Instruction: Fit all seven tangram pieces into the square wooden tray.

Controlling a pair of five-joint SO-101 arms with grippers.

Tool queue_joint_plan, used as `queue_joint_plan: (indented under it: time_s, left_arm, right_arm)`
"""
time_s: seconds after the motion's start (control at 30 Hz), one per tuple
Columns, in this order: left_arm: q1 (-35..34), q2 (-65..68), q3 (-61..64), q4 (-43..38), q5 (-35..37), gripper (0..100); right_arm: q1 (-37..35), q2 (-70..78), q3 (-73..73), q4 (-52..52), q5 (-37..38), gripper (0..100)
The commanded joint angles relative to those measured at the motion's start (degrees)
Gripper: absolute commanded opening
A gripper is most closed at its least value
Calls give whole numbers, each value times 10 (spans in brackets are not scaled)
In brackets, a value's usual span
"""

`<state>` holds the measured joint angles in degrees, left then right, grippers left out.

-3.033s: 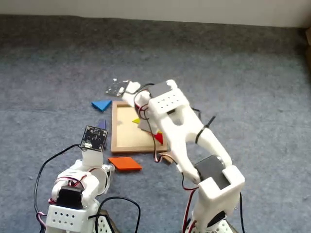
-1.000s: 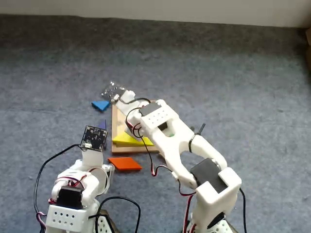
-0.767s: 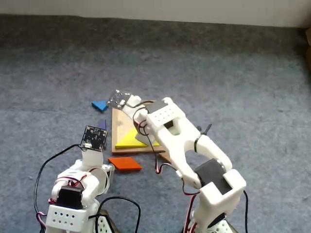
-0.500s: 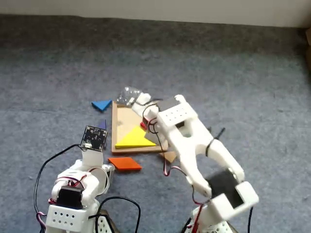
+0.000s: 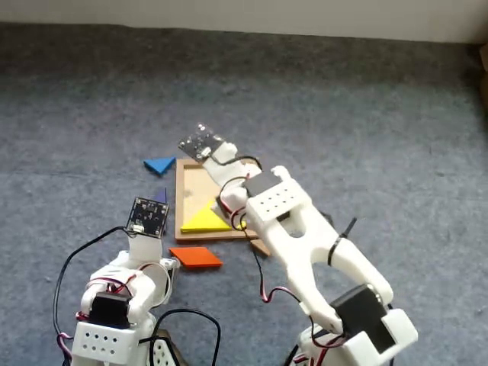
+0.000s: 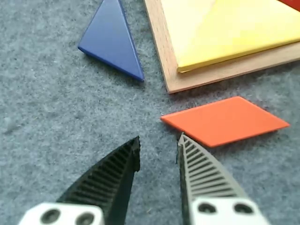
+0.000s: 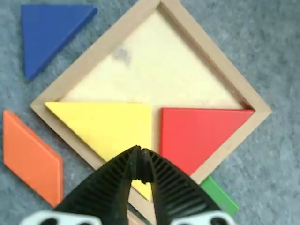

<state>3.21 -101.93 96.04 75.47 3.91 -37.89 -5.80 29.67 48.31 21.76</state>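
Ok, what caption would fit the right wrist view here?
Closed right end effector above wooden tray holding yellow triangle and red triangle; blue triangle and orange parallelogram outside on carpet.

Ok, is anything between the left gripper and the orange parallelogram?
Nothing visible. The left gripper hangs open just short of the orange parallelogram, with bare carpet between them; the wooden tray lies beyond the piece.

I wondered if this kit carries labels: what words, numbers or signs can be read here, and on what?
No readable text.
The yellow triangle, red triangle and wooden tray are plain.
Any print on the left arm's circuit board is too small to read.
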Motion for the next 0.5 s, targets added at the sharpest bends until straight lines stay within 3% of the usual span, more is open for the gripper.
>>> queue_joint_plan:
  time_s: [0.0,0.23,0.47]
  left_arm:
    - [9,-21,11,2,4,146]
    - [9,-21,11,2,4,146]
    - [9,-21,11,2,4,146]
  right_arm:
    - [-27,25,15,-92,-33,5]
    - [-2,109,21,-93,-33,5]
    - [68,64,25,-93,-33,5]
